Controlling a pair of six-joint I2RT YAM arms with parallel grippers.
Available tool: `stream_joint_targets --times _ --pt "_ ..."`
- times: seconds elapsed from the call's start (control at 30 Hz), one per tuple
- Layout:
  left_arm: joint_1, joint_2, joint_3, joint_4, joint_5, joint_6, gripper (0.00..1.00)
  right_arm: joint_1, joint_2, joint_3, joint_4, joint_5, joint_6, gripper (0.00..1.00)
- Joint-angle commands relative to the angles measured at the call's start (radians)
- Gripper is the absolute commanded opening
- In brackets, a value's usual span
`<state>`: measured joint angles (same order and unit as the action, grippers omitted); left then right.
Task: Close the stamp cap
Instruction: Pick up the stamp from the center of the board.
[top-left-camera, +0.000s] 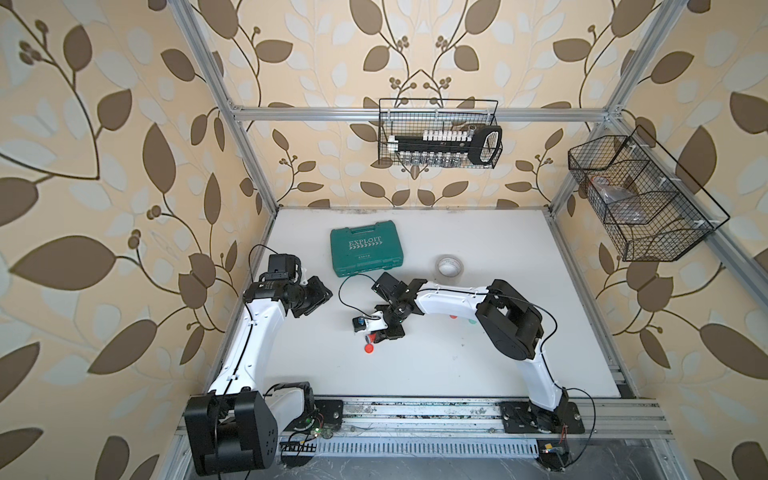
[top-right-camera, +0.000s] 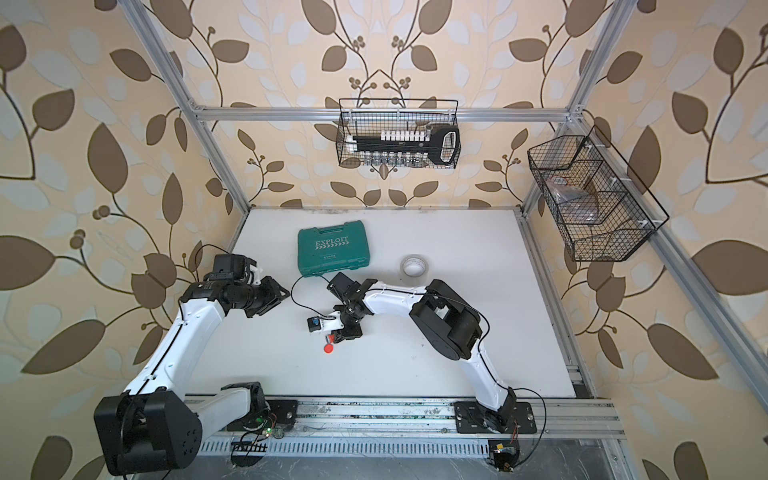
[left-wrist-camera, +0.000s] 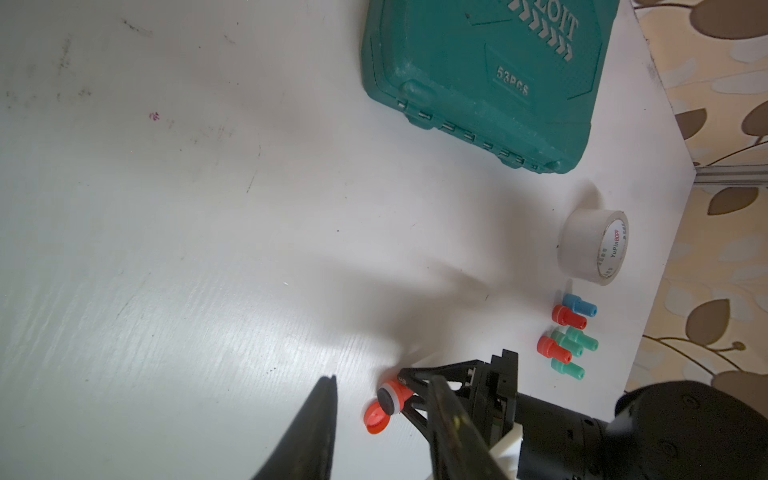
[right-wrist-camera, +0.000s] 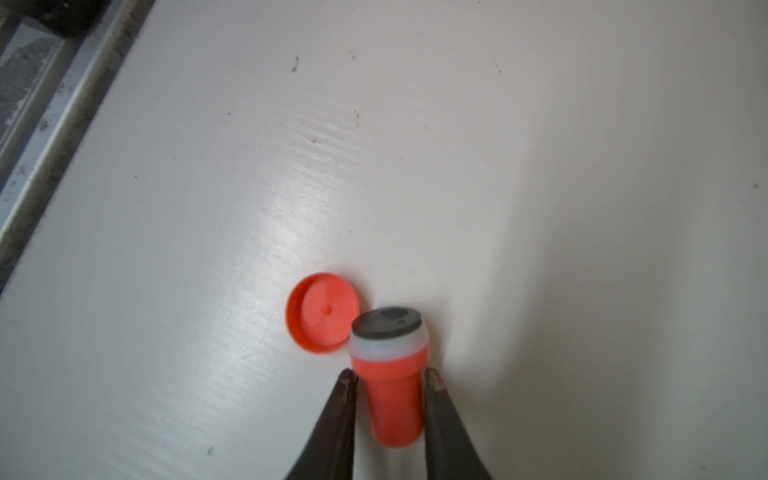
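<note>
Round red plastic stamp cap (right-wrist-camera: 322, 311) upturned beside head of red cylindrical stamp (right-wrist-camera: 388, 361); stem straddled lengthwise by right gripper (right-wrist-camera: 390, 376) (clamping unclear).

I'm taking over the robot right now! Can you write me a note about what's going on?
Left gripper: open, empty, away from the stamp.
Right gripper: jaws on either side of the red stamp handle; firm grip not clear.
Cap: off, inside up on the table, right beside the stamp's inked end.
Done: stamp reached.
Left: press the cap on.
</note>
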<state>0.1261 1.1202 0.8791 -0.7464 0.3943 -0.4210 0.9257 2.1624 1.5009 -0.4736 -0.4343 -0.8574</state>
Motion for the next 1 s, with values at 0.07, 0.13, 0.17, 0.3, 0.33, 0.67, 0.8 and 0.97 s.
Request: stream_joint_targets --times 0.07,0.13,0.17,0.3,0.33,0.67,0.8,0.97 --pt "0.007 -0.011 -0.002 0.007 0.030 0.023 0.39 0.002 0.031 0.007 0.002 0.002 0.025 0.25" --pt "0.007 -0.011 -0.003 0.007 0.031 0.021 0.39 0.004 0.033 0.006 0.008 0.008 0.032 0.25" --pt "0.007 -0.011 -0.003 0.007 0.031 0.022 0.39 0.003 0.030 0.004 0.012 0.012 0.036 0.25" --pt "0.007 -0.011 -0.003 0.007 0.031 0.023 0.39 0.003 0.027 -0.002 0.022 0.018 0.040 0.25" --pt "0.006 -0.012 -0.003 0.007 0.031 0.022 0.39 0.004 0.028 -0.003 0.020 0.017 0.039 0.25" --pt "0.007 -0.017 -0.003 0.007 0.033 0.023 0.39 0.005 0.019 -0.005 0.021 0.005 0.048 0.13" --pt "0.006 -0.013 -0.007 0.016 0.058 0.027 0.39 0.004 -0.032 -0.024 0.053 0.010 0.097 0.09" --pt "-0.019 -0.001 -0.003 0.028 0.154 0.041 0.40 -0.004 -0.171 -0.107 0.120 0.065 0.176 0.08"
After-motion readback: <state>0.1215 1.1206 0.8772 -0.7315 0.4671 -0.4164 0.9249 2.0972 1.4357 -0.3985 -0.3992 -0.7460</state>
